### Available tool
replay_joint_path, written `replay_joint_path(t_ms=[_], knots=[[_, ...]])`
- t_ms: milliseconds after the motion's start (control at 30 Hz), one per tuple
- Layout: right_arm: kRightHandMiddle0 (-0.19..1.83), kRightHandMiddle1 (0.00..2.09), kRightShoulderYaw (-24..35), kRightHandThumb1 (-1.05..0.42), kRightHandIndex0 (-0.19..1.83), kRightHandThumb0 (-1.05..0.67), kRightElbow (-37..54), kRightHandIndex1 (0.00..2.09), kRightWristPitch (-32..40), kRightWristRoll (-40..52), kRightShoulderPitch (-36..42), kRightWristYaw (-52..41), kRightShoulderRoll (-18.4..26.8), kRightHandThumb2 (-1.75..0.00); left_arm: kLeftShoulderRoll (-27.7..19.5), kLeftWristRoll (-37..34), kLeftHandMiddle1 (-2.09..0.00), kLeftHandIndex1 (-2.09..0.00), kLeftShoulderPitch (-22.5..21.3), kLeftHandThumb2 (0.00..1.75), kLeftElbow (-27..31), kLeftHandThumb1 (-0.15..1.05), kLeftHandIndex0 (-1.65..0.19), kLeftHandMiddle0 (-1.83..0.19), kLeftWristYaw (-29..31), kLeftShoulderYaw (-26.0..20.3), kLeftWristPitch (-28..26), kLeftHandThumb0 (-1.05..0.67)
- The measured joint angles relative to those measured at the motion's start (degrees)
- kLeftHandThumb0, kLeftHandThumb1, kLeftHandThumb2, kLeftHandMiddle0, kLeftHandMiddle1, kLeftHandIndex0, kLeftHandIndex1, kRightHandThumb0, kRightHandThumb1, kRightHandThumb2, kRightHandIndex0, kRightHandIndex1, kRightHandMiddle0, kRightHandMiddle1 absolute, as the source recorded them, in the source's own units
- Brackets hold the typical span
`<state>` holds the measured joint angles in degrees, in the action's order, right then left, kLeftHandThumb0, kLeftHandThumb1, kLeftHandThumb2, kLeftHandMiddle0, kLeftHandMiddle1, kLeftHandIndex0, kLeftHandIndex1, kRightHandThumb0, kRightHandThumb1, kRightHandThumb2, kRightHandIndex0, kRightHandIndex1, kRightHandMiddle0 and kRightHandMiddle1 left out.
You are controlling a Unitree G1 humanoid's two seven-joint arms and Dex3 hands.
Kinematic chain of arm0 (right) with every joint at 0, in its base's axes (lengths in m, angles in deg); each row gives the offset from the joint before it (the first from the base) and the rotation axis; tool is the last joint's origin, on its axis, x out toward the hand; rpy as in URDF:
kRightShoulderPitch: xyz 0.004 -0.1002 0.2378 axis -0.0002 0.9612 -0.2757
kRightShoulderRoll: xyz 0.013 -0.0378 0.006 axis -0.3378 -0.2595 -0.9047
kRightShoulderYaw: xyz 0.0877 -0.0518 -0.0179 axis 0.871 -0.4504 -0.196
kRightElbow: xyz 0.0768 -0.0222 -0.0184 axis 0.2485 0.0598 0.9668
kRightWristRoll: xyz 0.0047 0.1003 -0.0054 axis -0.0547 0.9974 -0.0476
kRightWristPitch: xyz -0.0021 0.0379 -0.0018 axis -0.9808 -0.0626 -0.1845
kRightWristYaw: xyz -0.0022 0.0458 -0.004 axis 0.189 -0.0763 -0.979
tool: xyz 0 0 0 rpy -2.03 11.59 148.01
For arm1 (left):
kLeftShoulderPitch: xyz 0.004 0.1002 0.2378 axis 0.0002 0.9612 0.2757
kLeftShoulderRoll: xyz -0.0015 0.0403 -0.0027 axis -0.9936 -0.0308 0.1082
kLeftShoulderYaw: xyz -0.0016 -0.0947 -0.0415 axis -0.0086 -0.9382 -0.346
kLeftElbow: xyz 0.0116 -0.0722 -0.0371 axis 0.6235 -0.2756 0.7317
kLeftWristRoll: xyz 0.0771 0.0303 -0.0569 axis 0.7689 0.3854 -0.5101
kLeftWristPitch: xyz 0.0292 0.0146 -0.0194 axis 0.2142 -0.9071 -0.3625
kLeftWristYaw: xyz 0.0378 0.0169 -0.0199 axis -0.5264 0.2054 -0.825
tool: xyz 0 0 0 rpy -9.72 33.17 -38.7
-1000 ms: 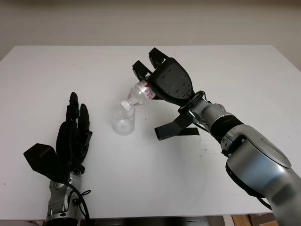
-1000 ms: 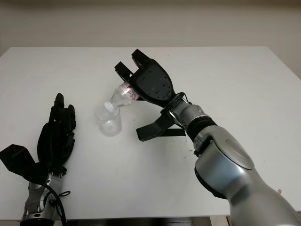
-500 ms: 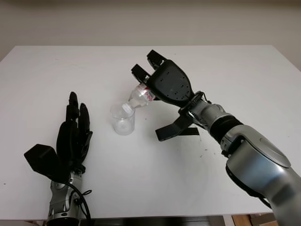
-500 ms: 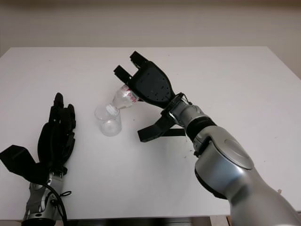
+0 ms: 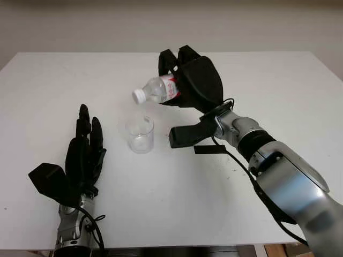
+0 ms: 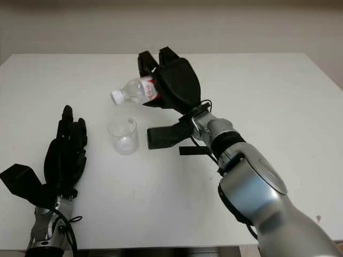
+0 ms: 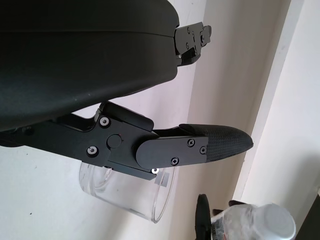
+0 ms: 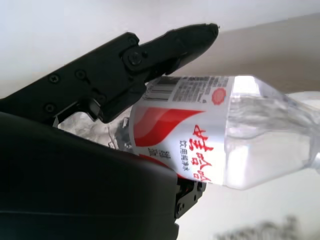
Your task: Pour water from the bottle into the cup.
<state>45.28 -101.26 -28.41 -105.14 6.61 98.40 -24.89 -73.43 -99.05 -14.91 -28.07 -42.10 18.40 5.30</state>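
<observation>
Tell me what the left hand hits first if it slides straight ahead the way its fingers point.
Probably nothing: the open left hand points up the bare table, and the cup sits off to its right, though depth is uncertain.

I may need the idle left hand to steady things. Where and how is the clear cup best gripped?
Grip the cup around its straight side wall, coming level from the left hand's side. It stands upright and open-topped, and the right hand holds the bottle above it, so coming from overhead looks blocked.

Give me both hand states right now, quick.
Left hand: open, holding nothing, low on the table's left side near the cup.
Right hand: closed on the bottle, held tipped in the air above the cup.
</observation>
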Motion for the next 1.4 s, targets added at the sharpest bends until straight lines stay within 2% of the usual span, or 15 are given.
replay_joint_path(t_ms=[267,467,600,700,1000,1167,1400], knots=[[0.91,2.09,14.58,-1.05,1.29,-0.4,4.71,2.09,-1.4,19.0,7.48,-24.14,-0.17,-0.43,-0.22,0.18,-0.04,-0.04,0.07,0.47,0.32,1.05,0.19,0.19,0.01,0.09,-0.66,-0.76],[0.92,2.09,21.59,-1.05,1.35,-0.36,8.97,2.09,-0.03,27.57,12.94,-34.15,-1.0,-0.44,-0.43,0.14,-0.04,-0.05,0.09,0.47,0.5,1.05,0.19,0.19,0.07,0.12,-1.33,-0.76],[0.92,2.09,27.19,-1.05,1.35,-0.4,13.67,2.09,4.98,35.8,16.38,-42.73,-2.33,-0.47,-0.49,0.16,-0.04,-0.05,0.13,0.47,0.62,1.05,0.18,0.19,0.21,0.29,-1.41,-0.76],[0.91,2.09,30.86,-1.05,1.34,-0.41,19.38,2.09,11.71,41.52,19.22,-47.36,-3.34,-0.47,-0.51,0.16,-0.04,-0.05,0.17,0.48,0.64,1.05,0.18,0.19,0.24,0.32,-1.41,-0.75],[0.93,2.09,34.79,-1.05,1.34,-0.45,41.25,2.09,31.12,48.03,29.15,-51.43,-4.12,-0.44,-0.51,0.06,-0.04,-0.05,0.21,0.48,0.59,1.05,0.18,0.19,0.69,0.36,-1.43,-0.75],[0.89,2.09,34.35,-1.05,1.32,-0.44,48.38,2.09,32.54,44.97,33.4,-49.73,-4.05,-0.44,-0.59,0.26,-0.05,-0.05,0.27,0.49,0.59,1.05,0.18,0.19,0.65,0.69,-1.45,-0.76],[0.87,2.09,34.15,-1.05,1.31,-0.44,48.63,2.09,31.31,42.45,36.63,-49.65,-3.87,-0.46,-0.58,0.1,-0.03,-0.04,0.59,0.49,0.86,1.05,0.19,0.19,0.95,0.73,-1.48,-0.75]])
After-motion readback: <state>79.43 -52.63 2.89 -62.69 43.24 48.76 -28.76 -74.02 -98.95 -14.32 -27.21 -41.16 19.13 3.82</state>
